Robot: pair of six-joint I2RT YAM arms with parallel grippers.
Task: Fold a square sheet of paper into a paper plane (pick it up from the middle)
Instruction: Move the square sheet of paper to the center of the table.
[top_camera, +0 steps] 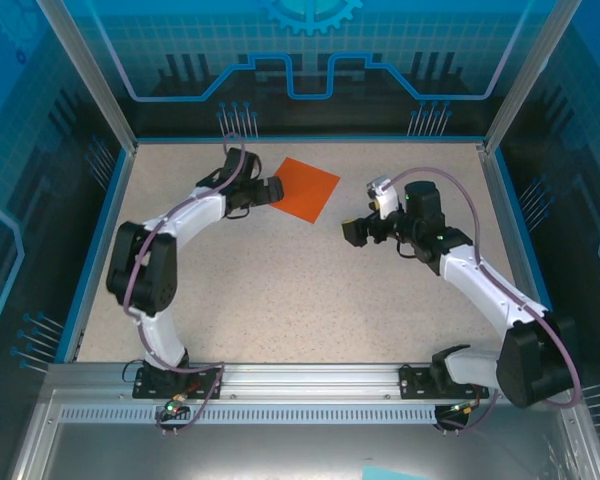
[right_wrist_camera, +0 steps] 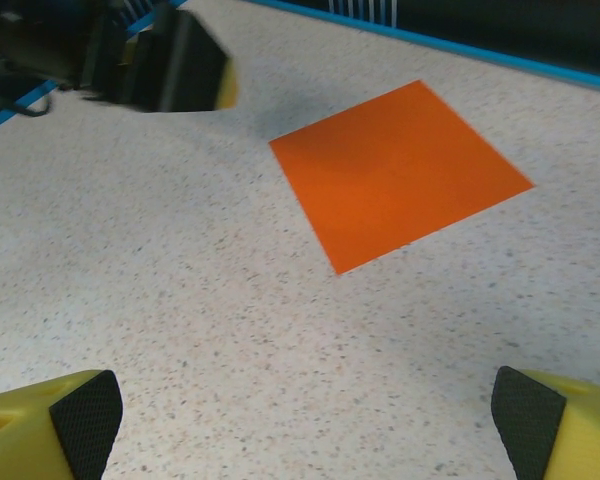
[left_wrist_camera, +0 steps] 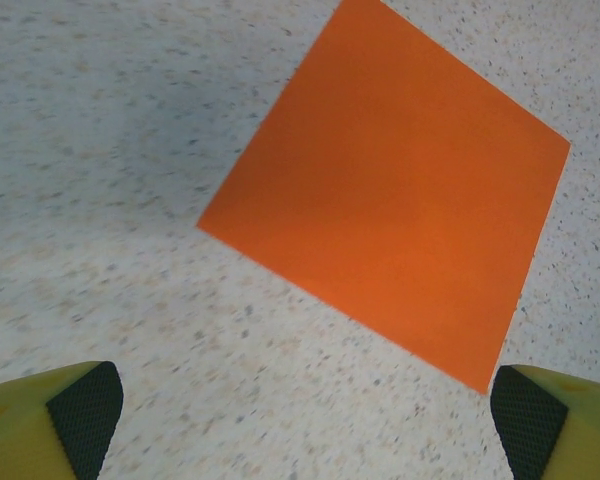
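The square sheet of paper (top_camera: pixel 306 188) is bright orange and lies flat and uncreased on the speckled table, at the far middle; it has no folded plane shape. My left gripper (top_camera: pixel 273 190) hovers at the sheet's left edge, jaws open and empty. In the left wrist view the sheet (left_wrist_camera: pixel 400 190) fills the upper right, just ahead of the left gripper (left_wrist_camera: pixel 305 410). My right gripper (top_camera: pixel 352 232) hangs open to the right of the sheet and nearer me, apart from it. The right wrist view has the sheet (right_wrist_camera: pixel 400 170) ahead of the right gripper (right_wrist_camera: pixel 308 415), with the left gripper (right_wrist_camera: pixel 185 70) beyond.
A blue rim (top_camera: pixel 310 140) borders the speckled table (top_camera: pixel 280 290) at the back and sides, with enclosure posts (top_camera: pixel 90 70) at the far corners. An aluminium rail (top_camera: pixel 310 385) carries both arm bases along the near edge. Bare tabletop lies between the arms.
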